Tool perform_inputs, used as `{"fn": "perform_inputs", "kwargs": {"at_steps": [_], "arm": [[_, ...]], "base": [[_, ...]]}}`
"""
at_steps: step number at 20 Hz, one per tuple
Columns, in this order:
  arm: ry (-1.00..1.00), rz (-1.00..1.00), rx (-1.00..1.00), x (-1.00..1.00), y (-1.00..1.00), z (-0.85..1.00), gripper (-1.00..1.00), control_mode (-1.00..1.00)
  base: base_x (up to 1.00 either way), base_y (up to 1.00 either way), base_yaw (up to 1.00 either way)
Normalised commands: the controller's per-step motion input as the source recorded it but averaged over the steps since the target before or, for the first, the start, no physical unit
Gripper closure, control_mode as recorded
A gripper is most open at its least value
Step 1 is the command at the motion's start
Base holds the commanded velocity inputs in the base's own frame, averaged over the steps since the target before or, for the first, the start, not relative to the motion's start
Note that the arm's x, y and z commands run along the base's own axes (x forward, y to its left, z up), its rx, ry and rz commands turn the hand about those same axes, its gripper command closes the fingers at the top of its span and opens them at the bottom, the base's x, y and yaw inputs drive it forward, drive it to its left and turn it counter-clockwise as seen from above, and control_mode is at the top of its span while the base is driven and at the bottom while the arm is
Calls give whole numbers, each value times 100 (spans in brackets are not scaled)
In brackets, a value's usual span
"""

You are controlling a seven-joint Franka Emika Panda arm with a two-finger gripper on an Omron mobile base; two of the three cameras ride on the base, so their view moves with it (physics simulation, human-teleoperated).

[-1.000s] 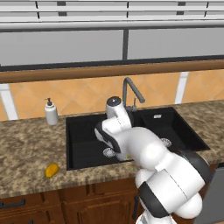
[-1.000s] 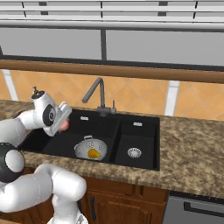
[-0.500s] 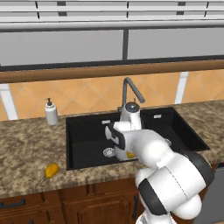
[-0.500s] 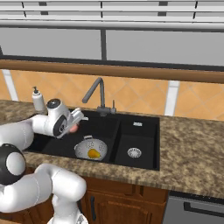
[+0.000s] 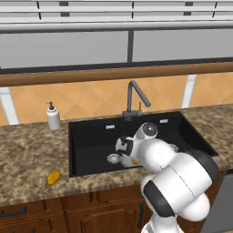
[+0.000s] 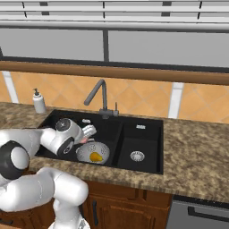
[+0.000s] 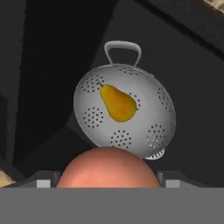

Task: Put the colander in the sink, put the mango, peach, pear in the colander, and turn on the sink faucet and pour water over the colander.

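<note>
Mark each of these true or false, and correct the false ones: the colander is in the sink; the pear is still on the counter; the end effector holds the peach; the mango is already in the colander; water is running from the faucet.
1. The colander is in the sink. True.
2. The pear is on the counter. False: it lies inside the colander.
3. The end effector holds the peach. True: the peach sits between its fingertips, above the colander.
4. The mango is in the colander. False: it lies on the counter, left of the sink.
5. Water is running from the sink faucet. False: no stream shows at the spout.
</note>
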Motion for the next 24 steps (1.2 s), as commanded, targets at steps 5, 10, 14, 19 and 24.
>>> {"fn": "perform_inputs", "kwargs": {"at_steps": [5, 10, 14, 19, 24], "arm": [[6, -30, 25, 37, 0, 0, 100, -100], [6, -20, 16, 8, 0, -11, 100, -100], [12, -17, 15, 23, 0, -13, 100, -100], [12, -16, 13, 25, 0, -18, 100, -100], [0, -15, 9, 0, 0, -32, 100, -100]], "base": [[0, 0, 0], [0, 0, 0], [0, 0, 0], [0, 0, 0], [0, 0, 0]]}}
